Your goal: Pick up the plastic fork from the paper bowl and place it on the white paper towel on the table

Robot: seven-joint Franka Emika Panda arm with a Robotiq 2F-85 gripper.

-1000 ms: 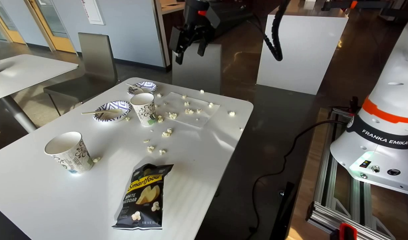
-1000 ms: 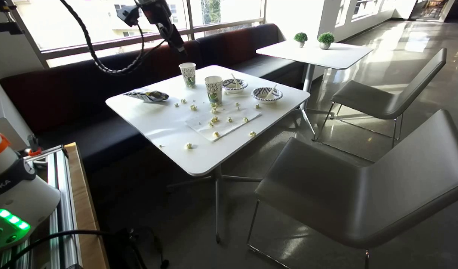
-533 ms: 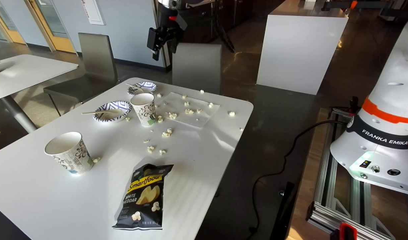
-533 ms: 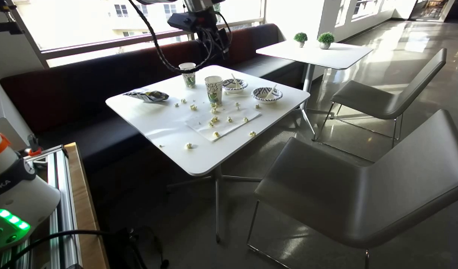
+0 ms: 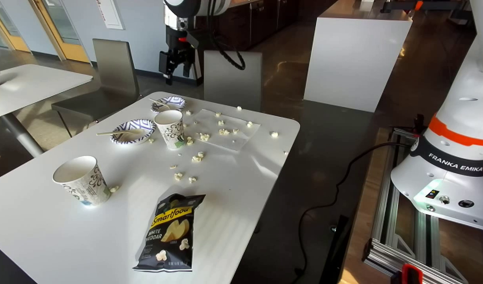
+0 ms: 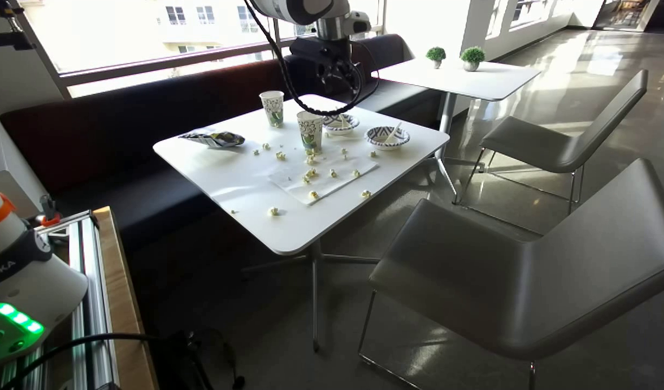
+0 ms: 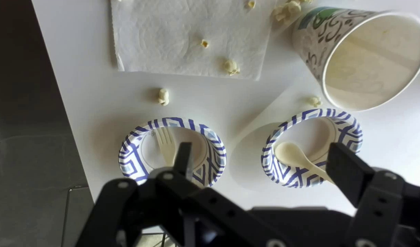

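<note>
Fork (image 7: 168, 151) mid-left, tines clear only in wrist view, claw (image 5: 177, 78) spread apart, now farther left in an exterior view

Seemed a breakroom | in an exterior view | 10 o'clock: long dark padded bench (image 6: 158, 116) fronted glass windows (image 6: 120, 38) | 2 o'clock: white rectangular table (image 6: 448, 81) bore green potted plants (image 6: 472, 54)

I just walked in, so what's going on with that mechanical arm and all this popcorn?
A Franka Emika robot arm is here to move a plastic fork from a blue-and-white paper bowl onto the white paper towel. Its gripper hangs open above the table, holding nothing. The fork is in its bowl, not yet picked up. A second paper bowl beside it holds a spoon, and popcorn is scattered on the towel and table.
</note>
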